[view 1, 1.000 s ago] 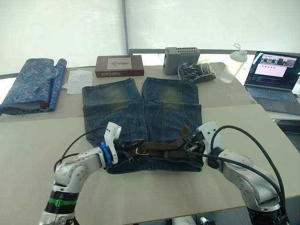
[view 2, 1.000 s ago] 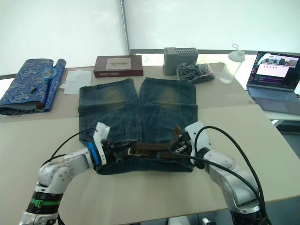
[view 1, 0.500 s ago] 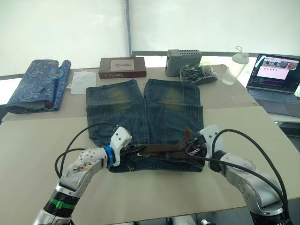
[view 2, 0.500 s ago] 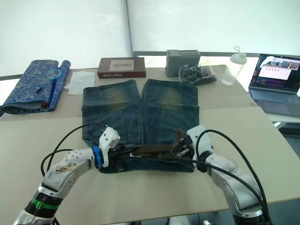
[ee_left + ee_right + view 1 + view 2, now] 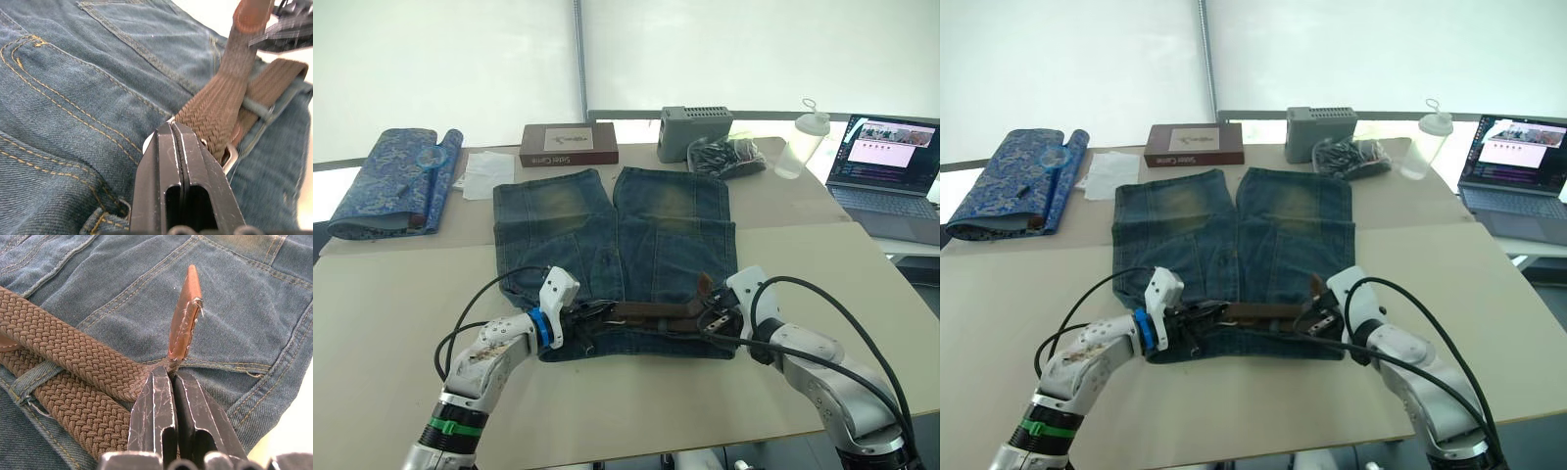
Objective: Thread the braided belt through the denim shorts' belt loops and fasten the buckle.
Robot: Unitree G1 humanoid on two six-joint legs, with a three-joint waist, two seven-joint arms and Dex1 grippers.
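On beige table [image 5: 401, 323], denim shorts [image 5: 607, 235], laptop [image 5: 891, 166] beside, white blinds [image 5: 440, 69] behind.

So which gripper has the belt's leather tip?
The right gripper: it is shut on the braided belt just below the smooth tan leather tip, which stands up above the denim shorts. The left gripper is at the buckle end instead.

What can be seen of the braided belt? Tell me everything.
The braided belt is a brown woven strap with a smooth tan leather tip. It lies doubled along the waistband of the denim shorts, passing under a belt loop. The right gripper pinches it near the upturned tip; the left gripper is shut at the buckle end.
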